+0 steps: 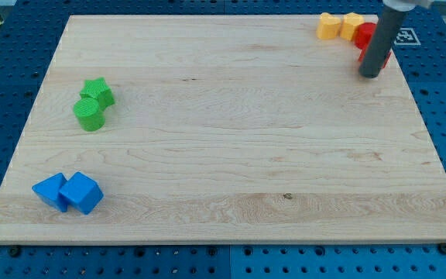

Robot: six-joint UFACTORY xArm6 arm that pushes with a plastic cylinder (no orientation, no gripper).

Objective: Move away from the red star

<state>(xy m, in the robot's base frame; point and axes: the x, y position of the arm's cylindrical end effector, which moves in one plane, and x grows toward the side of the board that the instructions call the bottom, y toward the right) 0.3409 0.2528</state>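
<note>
A red star block [368, 34] lies at the view's top right, partly hidden behind the dark rod. Its full shape does not show. More red [384, 57] shows right of the rod; I cannot tell if it is a second block. My tip [370, 74] rests on the board just below the red star, touching or nearly touching it. Two yellow blocks [330, 26] [352, 24] sit side by side up and to the left of the red star, by the board's top edge.
A green star [97, 91] and a green cylinder [90, 114] sit together at the view's left. Two blue blocks [50, 190] [81, 192] touch each other at the bottom left. The wooden board [231, 155] lies on a blue pegboard table.
</note>
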